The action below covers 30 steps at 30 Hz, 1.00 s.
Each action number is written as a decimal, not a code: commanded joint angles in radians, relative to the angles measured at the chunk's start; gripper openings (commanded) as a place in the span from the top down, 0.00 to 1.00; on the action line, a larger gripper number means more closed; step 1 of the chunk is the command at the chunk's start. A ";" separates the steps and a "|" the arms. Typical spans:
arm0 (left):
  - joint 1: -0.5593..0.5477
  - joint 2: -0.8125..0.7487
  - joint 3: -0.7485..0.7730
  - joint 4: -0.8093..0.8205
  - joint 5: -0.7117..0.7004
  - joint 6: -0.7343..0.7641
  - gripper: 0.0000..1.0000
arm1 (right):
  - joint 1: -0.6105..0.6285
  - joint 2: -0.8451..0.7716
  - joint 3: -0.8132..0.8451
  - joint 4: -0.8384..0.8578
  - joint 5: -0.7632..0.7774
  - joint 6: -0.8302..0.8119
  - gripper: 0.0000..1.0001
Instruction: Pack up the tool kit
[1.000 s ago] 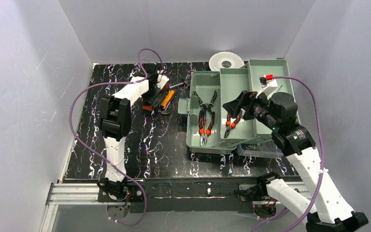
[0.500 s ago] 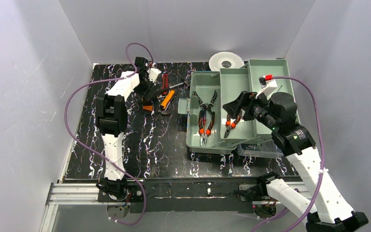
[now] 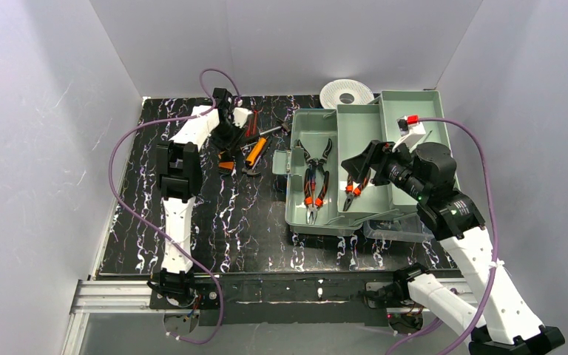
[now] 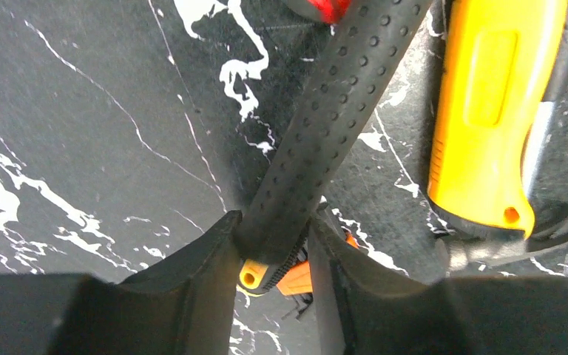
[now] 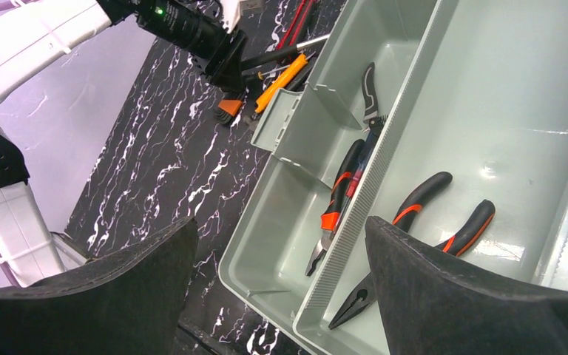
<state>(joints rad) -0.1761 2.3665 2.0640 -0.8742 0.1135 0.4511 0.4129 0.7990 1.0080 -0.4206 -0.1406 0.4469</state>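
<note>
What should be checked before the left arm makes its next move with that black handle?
1. Left jaws on the black dotted handle: ok, pressing on both sides.
2. Handle apart from the yellow-handled tool: ok, a gap shows.
3. Handle's far end free of the red tool: cannot tell, cut off by the picture's edge.
4. Bare floor in the green box: ok.
5. Right jaws clear of the box: ok, they hang open above it and are not in the way.

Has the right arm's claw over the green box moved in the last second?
No. The right gripper hangs at the same spot above the pliers in the green box, with its fingers as wide open as before.
</note>
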 commanded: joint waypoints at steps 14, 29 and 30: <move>-0.108 -0.277 -0.005 -0.411 -0.148 -0.148 0.77 | 0.005 0.026 0.032 0.021 -0.036 0.036 0.11; -0.202 -0.901 -0.490 0.043 0.235 -0.612 1.00 | 0.073 0.153 0.036 0.177 -0.152 0.157 0.17; -0.205 -0.932 -0.544 0.132 0.307 -0.685 1.00 | 0.091 0.165 0.037 0.202 -0.154 0.161 0.17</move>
<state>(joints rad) -0.3645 1.6032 1.6424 -1.0653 0.1184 0.0025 0.4618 0.9390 1.0080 -0.3630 -0.2447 0.5575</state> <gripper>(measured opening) 0.304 0.838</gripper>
